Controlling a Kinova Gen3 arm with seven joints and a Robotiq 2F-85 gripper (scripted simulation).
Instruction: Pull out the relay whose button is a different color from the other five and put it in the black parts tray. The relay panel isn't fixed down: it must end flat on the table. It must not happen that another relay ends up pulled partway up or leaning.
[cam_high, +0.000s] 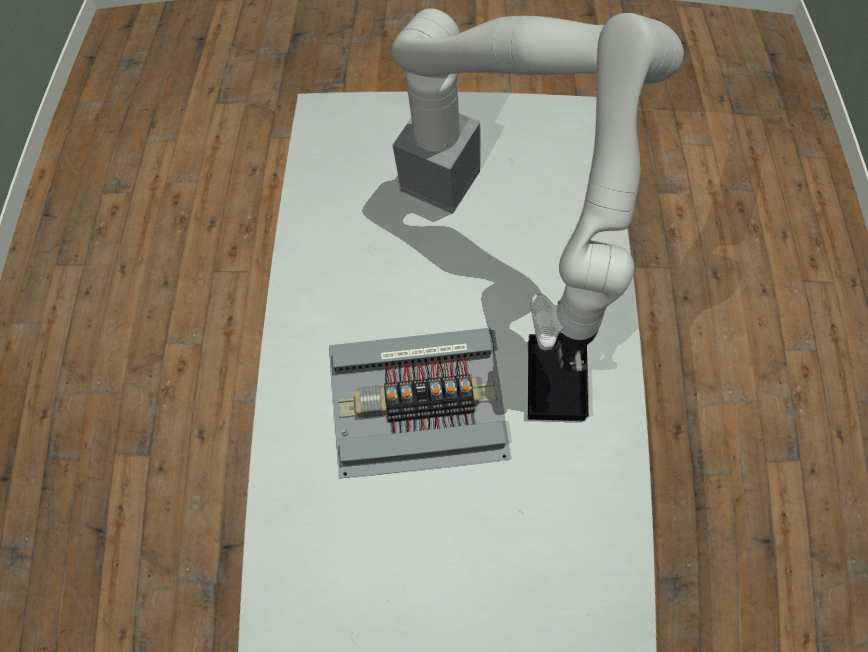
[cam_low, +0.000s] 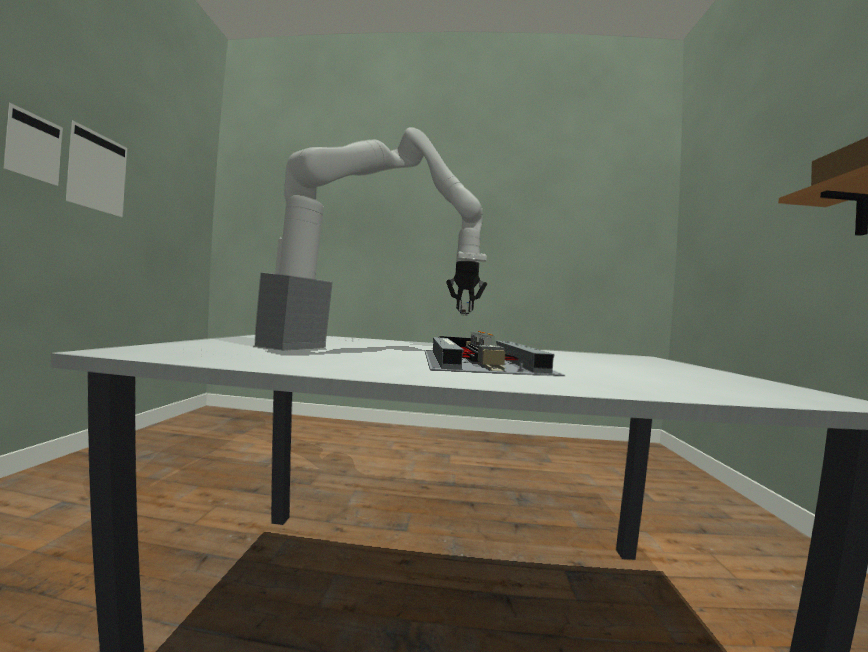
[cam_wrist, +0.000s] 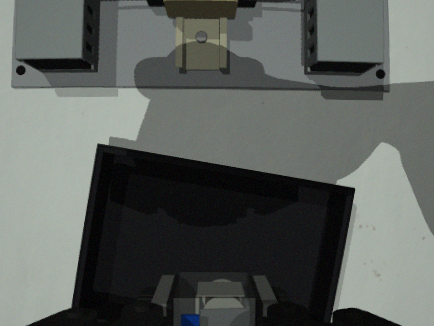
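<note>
Relay: a small grey, partly see-through block with a pale round part on its face and a blue button at its lower left corner; seen at the bottom centre of the wrist view, pinched in the claw above the black tray.
Claw: closed on the relay, pointing straight down, hanging well above the table in the exterior view; in the top view it sits over the upper end of the tray.
Black parts tray: a shallow rectangular box with dark walls, right of centre in the top view, just beside the panel's right edge and apart from it; slightly skewed in the wrist view, nothing visible on its floor.
Relay panel: grey plate lying flat on the table, centre of the top view; five relays with orange buttons in a row on the rail, one open black socket between the second and third.
</note>
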